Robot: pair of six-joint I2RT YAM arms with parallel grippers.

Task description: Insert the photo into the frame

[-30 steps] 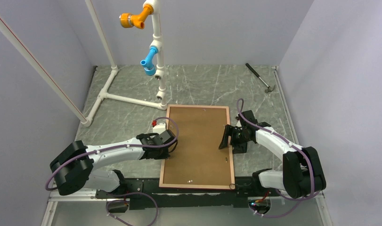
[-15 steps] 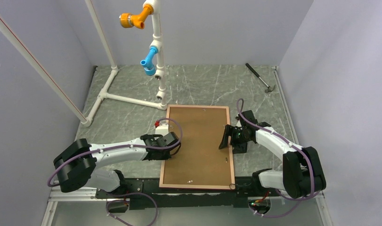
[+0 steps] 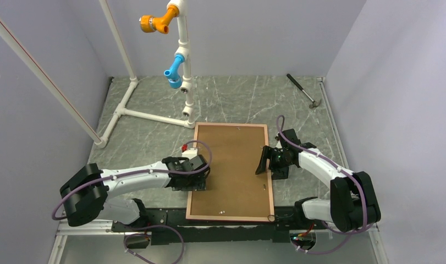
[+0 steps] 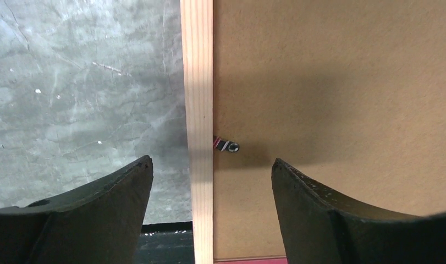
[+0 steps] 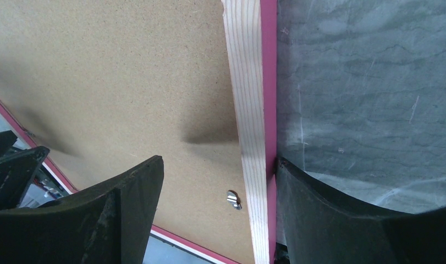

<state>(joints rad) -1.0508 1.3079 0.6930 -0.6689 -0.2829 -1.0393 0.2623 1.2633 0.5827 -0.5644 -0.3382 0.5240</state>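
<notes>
Two grippers on your list. Your left gripper: released, fingers spread astride the left rail of the frame. That frame lies back-up on the table, with the brown backing panel seated inside it. Your right gripper: likewise spread, straddling the right rail, clasping nothing.

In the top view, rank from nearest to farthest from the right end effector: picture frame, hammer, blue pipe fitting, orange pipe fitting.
1. Pale wooden picture frame, at the right end effector.
2. Small metal hammer, far right.
3. Blue pipe fitting, far left.
4. Orange pipe fitting, above the blue.
</notes>
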